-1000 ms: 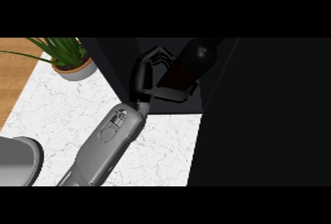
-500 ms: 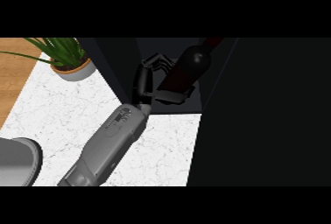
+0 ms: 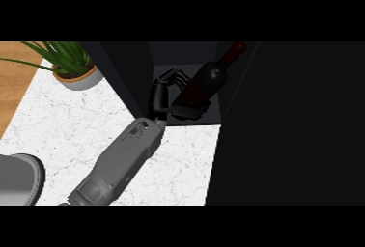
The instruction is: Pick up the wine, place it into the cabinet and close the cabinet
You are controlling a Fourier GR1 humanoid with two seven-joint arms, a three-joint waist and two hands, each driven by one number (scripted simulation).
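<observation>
Head view, the only one:

- Left hand (image 3: 158, 96), black and jointed, is clenched round the wine bottle (image 3: 203, 82) - fingers wrap its far side, thumb crosses under the lower body.
- Bottle is dark glossy glass with a reddish neck. It is tilted, neck up and to the right of the hand, and sits inside the open cabinet (image 3: 125, 72) compartment, just past the front edge.
- Cabinet is matt black with flat panels. A broad black panel (image 3: 285, 120) fills everything right of the hand.
- Forearm (image 3: 121, 159) is smooth grey and runs down-left from the hand over the white marbled tabletop (image 3: 78, 120).
- Far left of the hand is a spiky green plant (image 3: 61, 55) in a round light grey pot (image 3: 78, 79).
- Well below-left is a grey rounded object (image 3: 18, 178) - can't tell what it is.
</observation>
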